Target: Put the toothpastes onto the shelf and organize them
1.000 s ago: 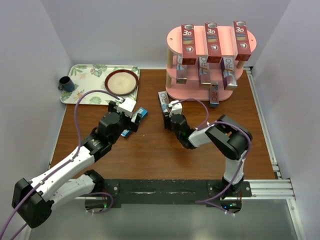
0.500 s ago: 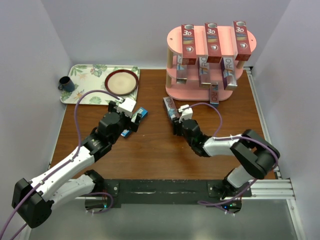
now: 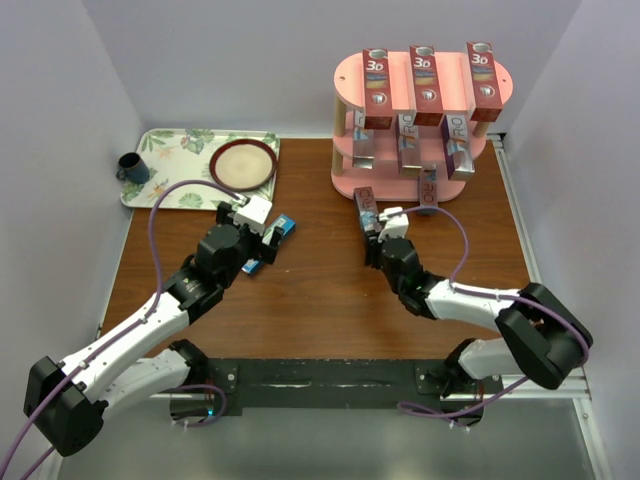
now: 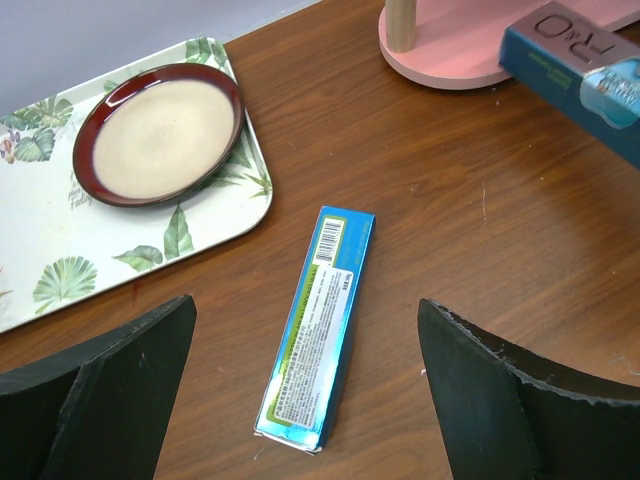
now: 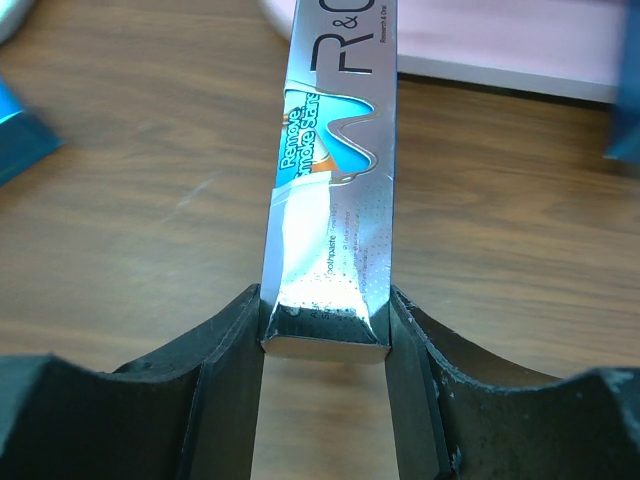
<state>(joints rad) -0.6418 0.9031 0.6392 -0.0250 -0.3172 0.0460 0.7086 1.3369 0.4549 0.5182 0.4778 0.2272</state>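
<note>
Fingers of the right arm (image 5: pixel 225 360) pinch one silver carton (image 5: pixel 335 200); left fingers (image 4: pixel 110 390) spread above one teal carton (image 4: pixel 318 325).

Shelf (image 3: pixel 400 85): pink three-tier oval rack on pale posts, standing upright at the far right of the table (image 3: pixel 300 290).
Red cartons (image 3: pixel 425 85): three with "3D" print, lying side by side across the top tier.
Silver cartons (image 3: pixel 410 143): resting on the middle tier, count unclear.
Bottom-tier carton (image 3: pixel 430 192): teal, sitting at the near edge.
Silver-white carton (image 5: pixel 335 170): blue lettering, being clamped at its near end by the right gripper (image 5: pixel 325 310), pointing toward the shelf base.
Teal-blue carton (image 4: pixel 318 325): lying flat left of centre, barcode facing up.
</note>
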